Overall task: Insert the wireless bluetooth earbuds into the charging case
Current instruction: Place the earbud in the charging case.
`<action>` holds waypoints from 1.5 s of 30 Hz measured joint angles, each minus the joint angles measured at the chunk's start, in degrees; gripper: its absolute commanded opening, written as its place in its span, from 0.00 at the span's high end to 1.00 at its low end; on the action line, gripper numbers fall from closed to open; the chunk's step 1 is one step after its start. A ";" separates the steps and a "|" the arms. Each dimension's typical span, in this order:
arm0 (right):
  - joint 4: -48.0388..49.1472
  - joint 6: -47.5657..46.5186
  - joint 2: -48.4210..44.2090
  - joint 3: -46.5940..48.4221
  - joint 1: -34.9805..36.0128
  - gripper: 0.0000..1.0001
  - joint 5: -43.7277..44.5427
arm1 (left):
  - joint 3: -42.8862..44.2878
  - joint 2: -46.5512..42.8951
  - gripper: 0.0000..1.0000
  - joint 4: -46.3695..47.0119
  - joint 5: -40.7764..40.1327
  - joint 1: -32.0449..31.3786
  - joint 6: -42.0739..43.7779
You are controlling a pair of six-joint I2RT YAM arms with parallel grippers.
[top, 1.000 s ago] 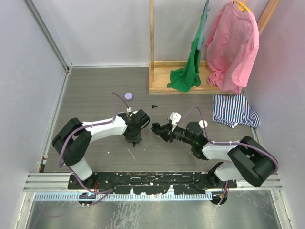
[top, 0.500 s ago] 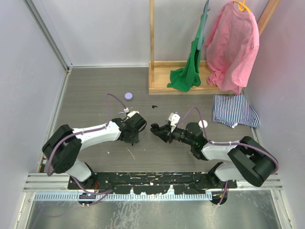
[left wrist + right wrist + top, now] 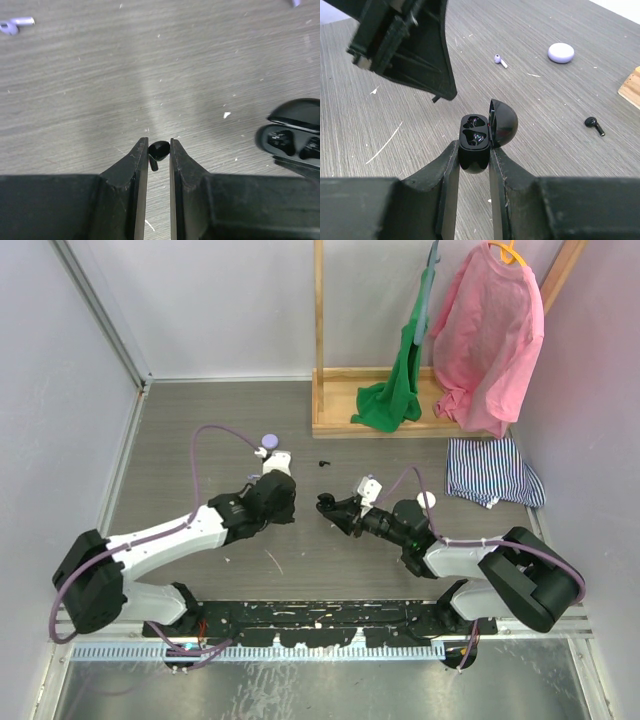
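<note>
My left gripper (image 3: 159,152) is shut on a black earbud (image 3: 160,148), pinched at the fingertips above the floor; in the top view it (image 3: 286,506) is just left of the case. My right gripper (image 3: 473,155) is shut on the open black charging case (image 3: 472,131), lid (image 3: 503,122) hinged up to the right, both sockets empty; it also shows in the top view (image 3: 328,506) and the left wrist view (image 3: 295,136). A second black earbud (image 3: 594,124) lies on the floor beyond. A lilac earbud (image 3: 499,60) lies farther off.
A lilac round case (image 3: 561,52) sits at the back left. A white round case (image 3: 427,499) lies by my right arm. A wooden rack (image 3: 335,405) with green and pink clothes stands at the back, and a striped cloth (image 3: 490,470) lies at the right.
My left arm has stretched forward and its gripper has moved away from the near floor toward the case, still shut on the black earbud. My right gripper has held the case nearly still.
</note>
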 measured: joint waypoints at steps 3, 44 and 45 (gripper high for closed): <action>1.53 0.02 0.00 -0.31 0.04 0.94 0.68 | -1.40 -4.37 0.94 3.30 -0.57 -0.22 2.01; 11.91 3.82 -7.50 -1.22 0.31 0.94 1.20 | -9.84 -14.56 0.93 43.01 16.87 -3.76 14.19; 12.00 3.98 -7.61 -1.25 0.31 0.94 1.14 | -9.84 -14.43 0.93 43.47 17.03 -3.78 14.32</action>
